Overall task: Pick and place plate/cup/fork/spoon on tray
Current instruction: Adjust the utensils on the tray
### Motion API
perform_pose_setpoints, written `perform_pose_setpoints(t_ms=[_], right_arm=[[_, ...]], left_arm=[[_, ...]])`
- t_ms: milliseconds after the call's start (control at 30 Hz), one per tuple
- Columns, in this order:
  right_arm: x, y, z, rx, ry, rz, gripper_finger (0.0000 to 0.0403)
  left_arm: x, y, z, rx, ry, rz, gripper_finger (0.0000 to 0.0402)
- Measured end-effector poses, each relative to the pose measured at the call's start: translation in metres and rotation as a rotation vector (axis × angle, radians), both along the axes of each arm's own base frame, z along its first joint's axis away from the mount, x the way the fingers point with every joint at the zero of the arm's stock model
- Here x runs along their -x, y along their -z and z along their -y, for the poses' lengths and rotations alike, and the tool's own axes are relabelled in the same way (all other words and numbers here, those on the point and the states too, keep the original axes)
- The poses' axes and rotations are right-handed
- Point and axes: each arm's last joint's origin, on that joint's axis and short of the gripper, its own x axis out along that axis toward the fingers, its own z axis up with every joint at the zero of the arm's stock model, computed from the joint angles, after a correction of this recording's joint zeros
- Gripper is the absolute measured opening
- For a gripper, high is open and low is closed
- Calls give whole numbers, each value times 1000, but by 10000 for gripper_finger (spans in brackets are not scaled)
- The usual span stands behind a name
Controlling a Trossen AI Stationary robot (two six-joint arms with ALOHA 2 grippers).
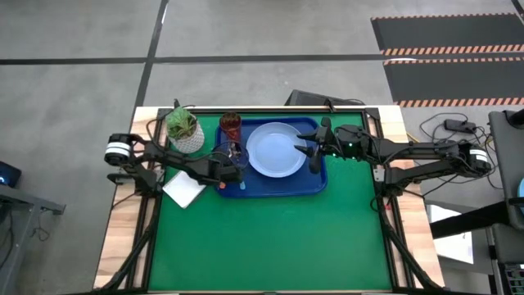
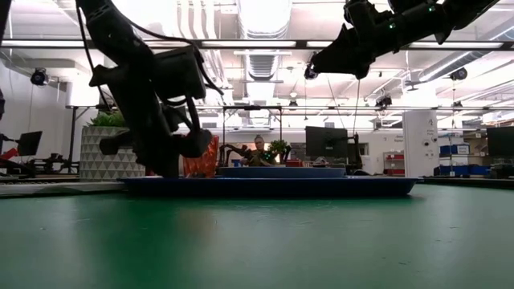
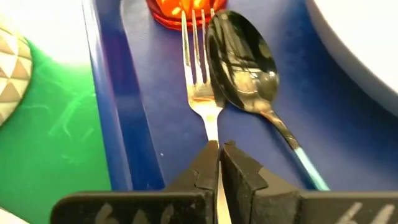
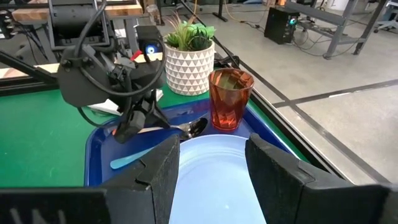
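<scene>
The deep-blue tray (image 1: 315, 187) lies at the table's far middle. On it are the light-blue plate (image 1: 274, 149), the dark-red cup (image 1: 231, 124) at its far left corner, the spoon (image 3: 244, 62) with its light-blue handle (image 3: 309, 169), and the fork (image 3: 200, 68) beside it. My left gripper (image 3: 219, 146) is low over the tray's left part, shut on the fork. The fork's orange handle is hidden behind the fingers in the left wrist view. My right gripper (image 4: 211, 165) hangs open and empty above the plate's right side (image 1: 309, 153). My left gripper pinches the fork's thin metal neck (image 3: 213, 132), just behind the tines, between its two fingers. The fingers lie along the fork. The tines (image 3: 198, 43) lie flat on the tray floor, pointing at the cup, right beside the spoon's bowl.
A white pot with a green plant (image 1: 184, 131) stands just left of the tray's far corner. A white flat object (image 1: 184, 190) lies on the mat's left edge, near my left arm. The green mat (image 1: 270, 246) stretches toward the near edge.
</scene>
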Motion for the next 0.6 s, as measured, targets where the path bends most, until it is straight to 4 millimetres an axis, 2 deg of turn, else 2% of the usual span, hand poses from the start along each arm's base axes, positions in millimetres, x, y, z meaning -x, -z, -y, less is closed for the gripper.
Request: perform_pose_setpoints(t_ms=[167,400,600], right_arm=[[0,0,0,0,0,-1,171],[0,1,0,7,-2,-10,171],[0,1,0,11,-3,-10,171]], left_arm=[[2,-6,4,37,38,3,0],[13,-21,12,210,114,-18,0],[16,-24,21,321,169,-25,0]])
